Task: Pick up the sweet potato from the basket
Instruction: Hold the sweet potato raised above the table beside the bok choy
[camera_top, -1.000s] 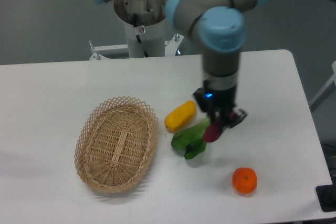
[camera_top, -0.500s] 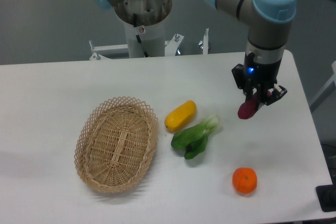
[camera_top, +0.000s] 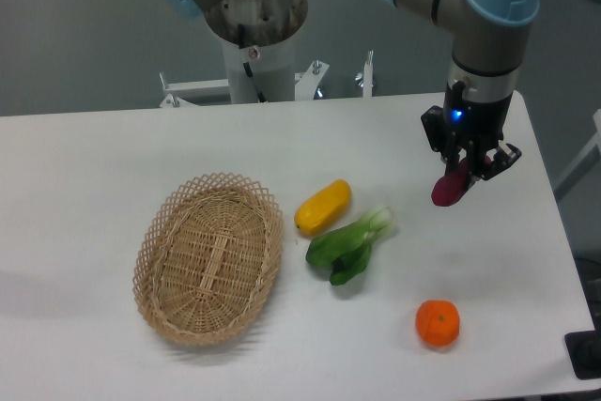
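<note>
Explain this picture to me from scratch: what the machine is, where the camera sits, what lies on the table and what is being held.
The grey and blue machine is a robot arm, jointed like an elbow and wrist. At its end sits a gripper, a two-finger claw. One fixed camera looks down at the white table from the front, facing the arm's base.

The gripper is shut on a small purple sweet potato, which hangs from it above the table's right side.

On the table lie four things: an oval wicker basket on the left with nothing in it, a yellow vegetable just to its right, a leafy green beside that, and an orange fruit near the front right.
</note>
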{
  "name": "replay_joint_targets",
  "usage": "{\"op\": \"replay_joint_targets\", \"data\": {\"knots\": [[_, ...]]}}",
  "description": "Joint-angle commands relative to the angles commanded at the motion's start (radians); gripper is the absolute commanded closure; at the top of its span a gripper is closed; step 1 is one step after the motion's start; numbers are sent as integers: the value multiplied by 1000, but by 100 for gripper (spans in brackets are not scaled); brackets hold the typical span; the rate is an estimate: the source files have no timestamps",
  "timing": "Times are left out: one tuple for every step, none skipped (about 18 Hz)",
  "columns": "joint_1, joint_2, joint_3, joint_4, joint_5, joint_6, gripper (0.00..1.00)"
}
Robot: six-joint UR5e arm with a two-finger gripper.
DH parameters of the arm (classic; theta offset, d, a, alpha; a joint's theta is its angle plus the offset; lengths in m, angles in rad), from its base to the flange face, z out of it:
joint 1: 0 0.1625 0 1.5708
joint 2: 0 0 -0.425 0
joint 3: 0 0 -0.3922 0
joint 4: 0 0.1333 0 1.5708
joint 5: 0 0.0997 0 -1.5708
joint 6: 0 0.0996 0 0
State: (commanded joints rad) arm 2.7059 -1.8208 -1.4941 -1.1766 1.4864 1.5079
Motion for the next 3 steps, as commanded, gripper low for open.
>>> {"op": "replay_joint_targets", "data": {"knots": [[0,0,0,0,0,0,86],[0,0,2,2,0,0,86],[0,0,2,2,0,0,86]]}}
